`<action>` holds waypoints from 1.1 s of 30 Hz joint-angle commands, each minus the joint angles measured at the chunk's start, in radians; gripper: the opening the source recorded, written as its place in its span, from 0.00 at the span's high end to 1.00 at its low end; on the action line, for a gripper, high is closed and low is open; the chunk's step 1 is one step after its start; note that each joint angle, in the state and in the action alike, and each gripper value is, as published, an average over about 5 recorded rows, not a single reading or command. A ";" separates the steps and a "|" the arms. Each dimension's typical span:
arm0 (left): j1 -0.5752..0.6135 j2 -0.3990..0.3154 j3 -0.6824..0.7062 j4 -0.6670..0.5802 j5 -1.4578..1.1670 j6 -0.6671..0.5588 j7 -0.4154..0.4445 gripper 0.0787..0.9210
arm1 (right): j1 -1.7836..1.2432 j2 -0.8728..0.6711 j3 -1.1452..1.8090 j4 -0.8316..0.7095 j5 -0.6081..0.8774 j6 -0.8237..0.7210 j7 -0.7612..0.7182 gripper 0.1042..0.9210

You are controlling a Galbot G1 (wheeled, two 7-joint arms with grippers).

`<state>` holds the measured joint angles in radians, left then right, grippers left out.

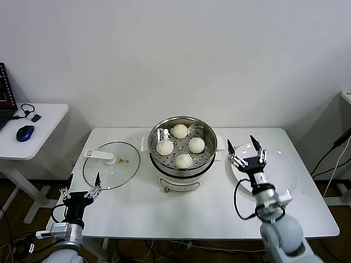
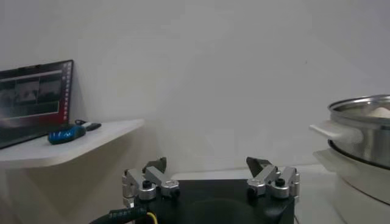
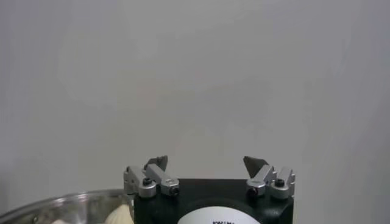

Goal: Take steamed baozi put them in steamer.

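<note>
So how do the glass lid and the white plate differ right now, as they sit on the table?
The glass lid lies on the robot's left of the steamer; the white plate lies on its right. The lid is see-through with a white handle; the plate is opaque white and has no handle. The right end effector is over the plate's edge; the left end effector is short of the lid. Both are round, flat and hold no baozi.

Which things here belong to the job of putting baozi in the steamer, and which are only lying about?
Belong to the job:
- four steamed baozi, all in the steamer
- steamer
- right gripper, open, empty, over the white plate
- left gripper, open, at the table's near left edge

Lying about:
- glass lid
- blue mouse and laptop on the side desk
</note>
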<state>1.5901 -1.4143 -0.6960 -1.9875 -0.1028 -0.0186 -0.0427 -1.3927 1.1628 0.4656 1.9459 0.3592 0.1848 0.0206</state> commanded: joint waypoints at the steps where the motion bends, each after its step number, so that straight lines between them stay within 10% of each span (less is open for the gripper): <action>1: 0.004 -0.008 0.003 -0.004 0.008 -0.003 -0.002 0.12 | -0.307 0.226 0.019 -0.014 -0.188 0.199 -0.008 0.12; 33: 0.022 -0.020 0.011 -0.012 0.030 -0.010 -0.001 0.12 | -0.368 0.218 -0.057 -0.047 -0.182 0.286 0.018 0.12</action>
<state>1.6119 -1.4352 -0.6851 -2.0023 -0.0742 -0.0279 -0.0443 -1.7442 1.3704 0.4145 1.9050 0.1830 0.4533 0.0409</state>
